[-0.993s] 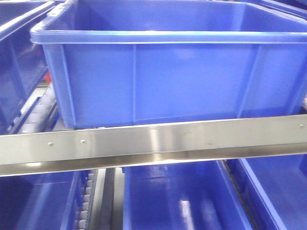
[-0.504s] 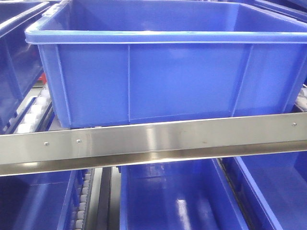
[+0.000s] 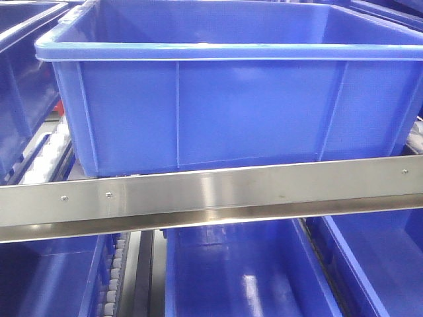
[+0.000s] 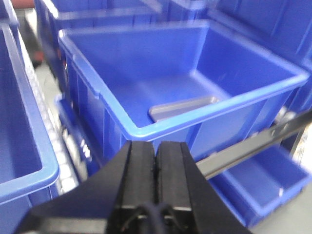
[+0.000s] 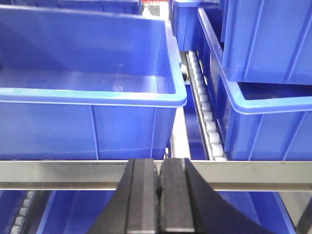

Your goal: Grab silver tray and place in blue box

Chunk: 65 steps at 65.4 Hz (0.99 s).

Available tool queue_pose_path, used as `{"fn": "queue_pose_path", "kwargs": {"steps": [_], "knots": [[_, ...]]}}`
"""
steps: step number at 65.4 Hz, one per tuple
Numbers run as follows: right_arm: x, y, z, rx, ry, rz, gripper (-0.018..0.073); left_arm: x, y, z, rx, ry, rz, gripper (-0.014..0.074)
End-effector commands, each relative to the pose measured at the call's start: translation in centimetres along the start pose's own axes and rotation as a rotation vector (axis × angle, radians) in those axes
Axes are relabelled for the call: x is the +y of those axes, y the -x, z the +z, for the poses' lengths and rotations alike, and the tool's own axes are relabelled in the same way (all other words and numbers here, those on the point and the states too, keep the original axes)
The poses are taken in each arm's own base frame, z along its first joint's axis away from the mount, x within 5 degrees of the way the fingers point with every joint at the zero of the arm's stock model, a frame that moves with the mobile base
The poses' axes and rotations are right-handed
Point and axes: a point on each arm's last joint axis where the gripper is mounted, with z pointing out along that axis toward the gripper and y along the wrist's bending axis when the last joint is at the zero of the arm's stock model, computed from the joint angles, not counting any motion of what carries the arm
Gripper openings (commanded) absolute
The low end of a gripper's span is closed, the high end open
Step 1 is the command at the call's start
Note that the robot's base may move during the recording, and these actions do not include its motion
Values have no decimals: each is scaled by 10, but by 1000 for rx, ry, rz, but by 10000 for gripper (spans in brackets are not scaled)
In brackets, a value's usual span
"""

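Note:
The blue box stands on the upper shelf and fills the front view. In the left wrist view the silver tray lies on the floor of the blue box, by its near wall; only part of it shows above the rim. My left gripper is shut and empty, outside the box, just below its near corner. My right gripper is also shut with nothing in it, in front of the steel rail, off the right corner of the blue box.
A steel shelf rail runs across below the box. More blue crates surround it: one below, one at the left, stacked ones at the right. White conveyor rollers run between the crates.
In the front view the box and rail sit a little further left than two seconds ago. Nothing in that view has moved in the last half second.

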Motion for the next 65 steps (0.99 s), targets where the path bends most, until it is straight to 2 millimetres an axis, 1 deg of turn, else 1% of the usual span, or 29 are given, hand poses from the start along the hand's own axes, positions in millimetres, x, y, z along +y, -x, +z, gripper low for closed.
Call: {"fn": "queue_pose_path", "kwargs": {"steps": [1,9,36,44,49,53,58,65], "knots": [[1,13,0,-100,14,-30,56,-3,11,-3,-100,-42,-9,-105],[1,10,1,-90,13,-31,56,-4,8,-1,-89,-42,-10,-105],[1,10,1,-90,13,-31,56,-4,8,-1,-89,-43,-11,-105],[1,10,1,-90,13,-31,56,-5,3,0,-62,-52,-26,-105],[1,10,1,-90,13,-31,56,-6,0,-1,-48,-40,25,-105],[2,10,1,-91,13,-31,56,-5,-8,-1,-44,-1,28,-105],[2,10,1,-91,13,-31,56,-2,-19,-2,-87,92,39,-105],[2,10,1,-91,13,-31,56,4,-45,-5,-162,241,22,-105]]}}
